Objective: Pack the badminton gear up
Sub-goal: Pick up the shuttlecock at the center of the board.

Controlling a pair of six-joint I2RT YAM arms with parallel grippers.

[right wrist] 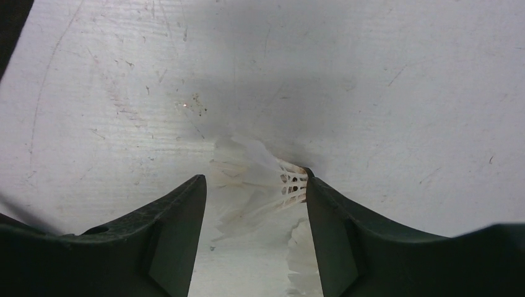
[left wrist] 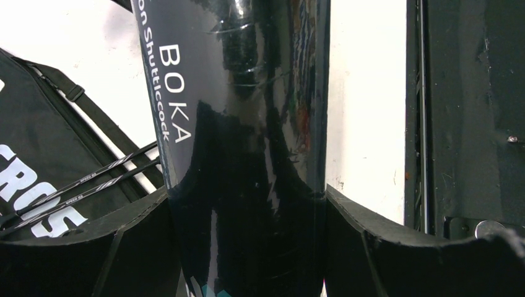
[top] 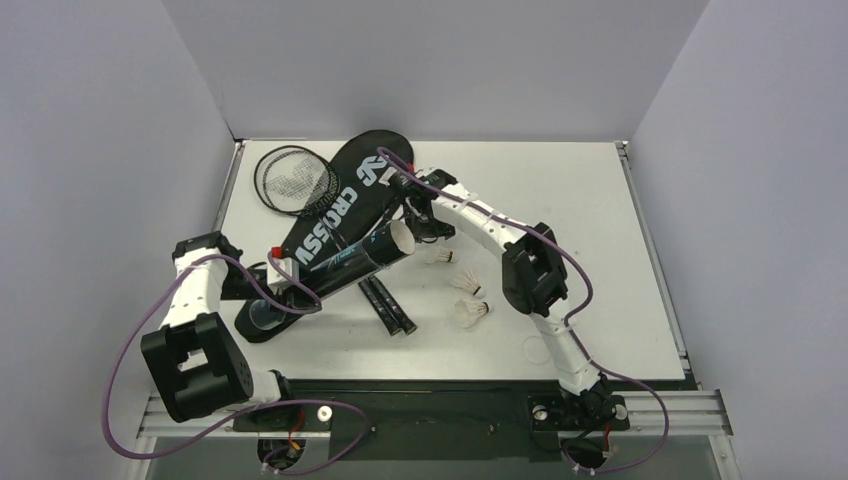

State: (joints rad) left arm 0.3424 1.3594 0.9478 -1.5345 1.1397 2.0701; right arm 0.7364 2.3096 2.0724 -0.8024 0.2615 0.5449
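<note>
While holding the open fingers of the right claw (right wrist: 254,178) above a feather shuttlecock on the bench, risking bent or crushed vanes through any hard squeeze, with one finger toward the bound stems and the other toward the soft skirt. Hovering that claw just beside the pale end, seemingly the open mouth, of the black BOKA shuttlecock tube (top: 350,262). Gripping the tube's lower part in the left claw (left wrist: 246,192), closed tight on the glossy wall, and propping it aslant along the near side of the CROSSWAY racket bag (top: 335,215). Judging the likeliest slips: snagging the feather rim on the tube's lip through an off-axis approach and dropping the shuttlecock beside the mouth; letting the slick tube twist or slide in the left claw, carrying the mouth out of line; sweeping aside the three loose shuttlecocks (top: 440,257) (top: 467,283) (top: 470,312) lying on the bench (top: 600,200) near the right arm's path. Getting the whole layout from the overhead view only: a racket head (top: 295,180) beside the bag at the far left, two racket handles (top: 390,308) jutting out below the tube. Getting the gap between fingers and feathers from the right wrist view only. Reading the printed name and spotting two thin racket shafts (left wrist: 80,182) over the bag from the left wrist view only.
</note>
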